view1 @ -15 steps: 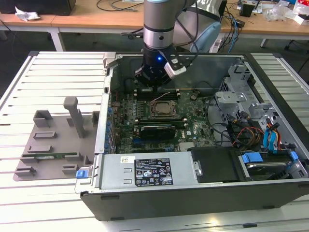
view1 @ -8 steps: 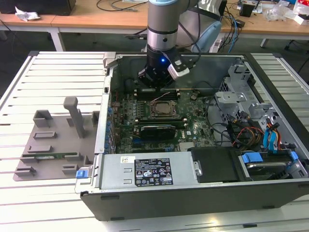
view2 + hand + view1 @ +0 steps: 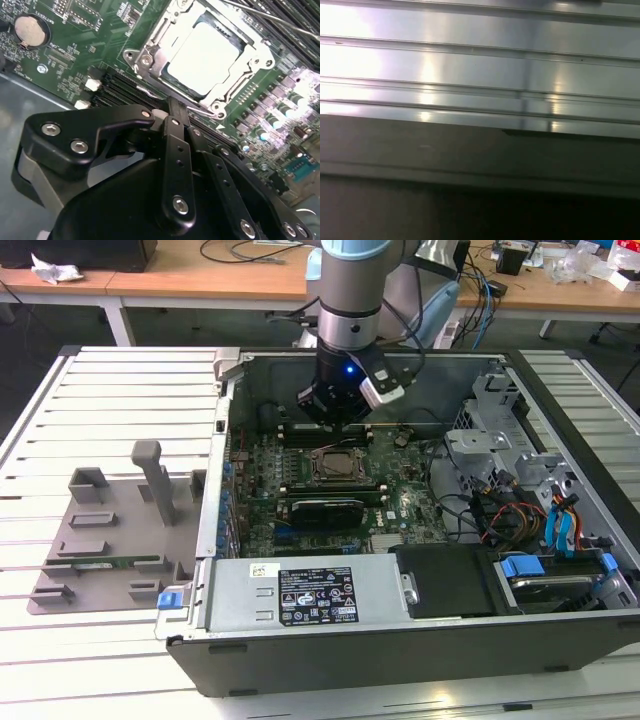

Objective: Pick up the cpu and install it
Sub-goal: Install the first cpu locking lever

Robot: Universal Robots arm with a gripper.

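Fingers point(image 3: 172, 117) of my gripper point(image 3: 338, 423) are pressed together on nothing, hanging just above the green motherboard point(image 3: 70, 55) inside the open computer case point(image 3: 330, 640), while the cpu point(image 3: 207, 55) lies flat in its metal-framed socket point(image 3: 150, 57) close beside my fingertips, its silver top facing up.

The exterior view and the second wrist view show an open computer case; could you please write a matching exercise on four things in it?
Things:
1. cpu
2. gripper
3. grey holder tray
4. coin battery

Places or states:
A. on the slatted table, outside the case
B. round and silver, on the green board
C. lying in the socket frame
D. black, just above the board beside the socket

Pairs: 1-C, 2-D, 3-A, 4-B
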